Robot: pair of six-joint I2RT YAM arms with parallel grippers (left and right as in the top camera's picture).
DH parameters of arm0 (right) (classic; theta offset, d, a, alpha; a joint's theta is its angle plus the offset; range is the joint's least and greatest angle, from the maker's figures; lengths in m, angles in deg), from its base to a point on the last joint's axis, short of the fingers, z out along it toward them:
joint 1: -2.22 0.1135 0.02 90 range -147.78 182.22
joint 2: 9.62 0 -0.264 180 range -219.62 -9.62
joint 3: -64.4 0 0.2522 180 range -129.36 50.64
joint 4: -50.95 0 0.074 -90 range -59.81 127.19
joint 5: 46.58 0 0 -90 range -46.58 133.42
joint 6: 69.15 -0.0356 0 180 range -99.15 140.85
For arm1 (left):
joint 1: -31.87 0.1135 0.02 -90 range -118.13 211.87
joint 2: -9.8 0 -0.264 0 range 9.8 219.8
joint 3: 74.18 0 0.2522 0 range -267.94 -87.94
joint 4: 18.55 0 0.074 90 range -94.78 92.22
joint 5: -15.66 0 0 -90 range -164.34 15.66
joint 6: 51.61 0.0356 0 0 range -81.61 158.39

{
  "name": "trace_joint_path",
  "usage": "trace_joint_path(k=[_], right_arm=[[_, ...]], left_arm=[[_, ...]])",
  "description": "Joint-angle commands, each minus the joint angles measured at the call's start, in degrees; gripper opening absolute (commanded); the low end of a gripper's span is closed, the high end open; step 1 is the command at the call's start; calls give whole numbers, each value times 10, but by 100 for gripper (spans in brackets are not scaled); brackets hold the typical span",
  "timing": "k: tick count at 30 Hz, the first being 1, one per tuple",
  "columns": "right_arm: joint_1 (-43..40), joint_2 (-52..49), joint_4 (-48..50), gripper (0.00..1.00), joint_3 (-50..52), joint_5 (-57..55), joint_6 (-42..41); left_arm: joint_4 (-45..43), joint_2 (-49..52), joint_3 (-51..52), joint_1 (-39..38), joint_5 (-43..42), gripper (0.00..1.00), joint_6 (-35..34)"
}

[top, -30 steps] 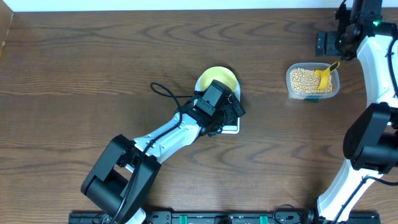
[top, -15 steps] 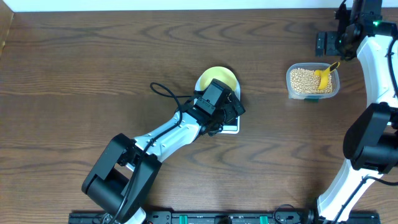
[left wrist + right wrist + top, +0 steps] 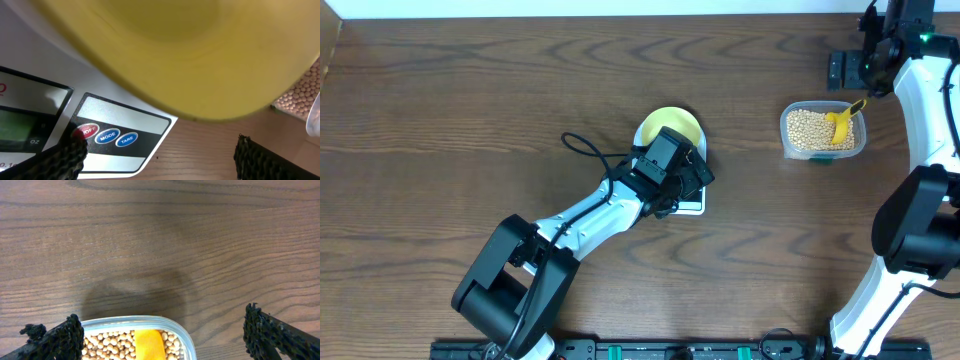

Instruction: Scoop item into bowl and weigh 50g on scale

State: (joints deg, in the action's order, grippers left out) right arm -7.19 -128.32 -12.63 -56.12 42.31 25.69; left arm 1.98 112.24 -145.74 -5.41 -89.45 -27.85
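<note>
Looking down from overhead, you have the left gripper [image 3: 692, 172] poised over the button end of the white scale [image 3: 692, 207] near the middle of the wooden counter [image 3: 460, 100], and the pale-yellow bowl [image 3: 672, 124] sits on the scale's platform just beyond it. In your left wrist view the gripper is spread wide and holds nothing: one finger [image 3: 62, 160] overlaps the red OFF button [image 3: 86, 131], though you cannot tell whether it touches, and the other finger hangs over bare wood beside the scale. The blue MODE button [image 3: 107, 136] and TARE button [image 3: 126, 140] lie just beside the red one, with the grey display [image 3: 27, 120] at the left edge. The bowl's inside fills the top of that view. Your right gripper [image 3: 162, 320] is also spread wide and empty, hovering above the counter at the far rim of the clear container [image 3: 186, 339]. The soybeans [image 3: 110, 342] fill that container, well to the right of the scale, and the yellow scoop [image 3: 148, 345] rests in them.
</note>
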Motion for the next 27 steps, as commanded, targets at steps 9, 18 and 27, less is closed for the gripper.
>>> trace_joint_path(k=[9,18,27], right_arm=[[3,-5,1,99,-7,-4,-1],[3,-5,1,99,-7,-4,-1],[3,-5,1,99,-7,-4,-1]], left_arm=[[6,32,6,3,8,98,-4],[6,32,6,3,8,97,-4],[9,32,6,3,-2,98,-3]])
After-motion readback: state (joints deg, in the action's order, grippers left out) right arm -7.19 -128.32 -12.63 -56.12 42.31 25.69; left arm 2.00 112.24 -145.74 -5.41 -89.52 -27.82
